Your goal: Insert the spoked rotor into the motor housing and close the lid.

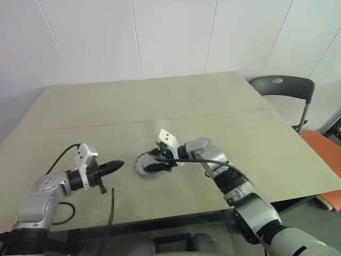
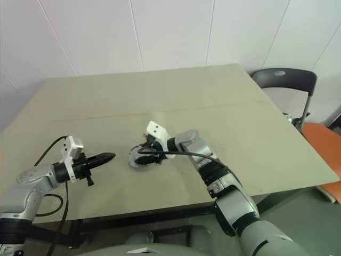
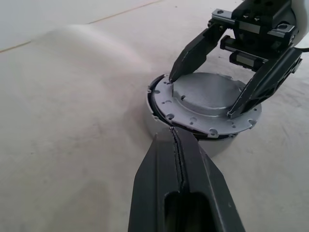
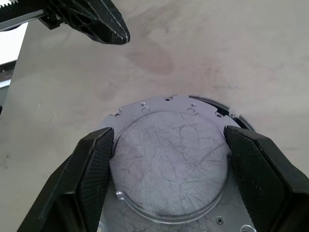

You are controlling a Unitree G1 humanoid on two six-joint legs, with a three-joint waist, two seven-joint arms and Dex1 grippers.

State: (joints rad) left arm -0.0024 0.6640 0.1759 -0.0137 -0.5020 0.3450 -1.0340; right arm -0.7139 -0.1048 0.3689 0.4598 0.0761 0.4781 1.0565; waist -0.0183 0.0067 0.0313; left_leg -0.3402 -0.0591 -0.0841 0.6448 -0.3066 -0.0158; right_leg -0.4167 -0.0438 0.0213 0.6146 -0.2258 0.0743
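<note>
My right end effector grips the lid across its raised centre, holding it askew and not yet seated on the motor housing on the table. My left end effector, fully closed and empty, stands just beside.

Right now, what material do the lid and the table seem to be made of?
The lid: probably metal, pale grey with a dull brushed finish; fine scratches cross its raised centre. The table: matt beige top, perhaps laminate or painted board; the look leaves it open.
</note>
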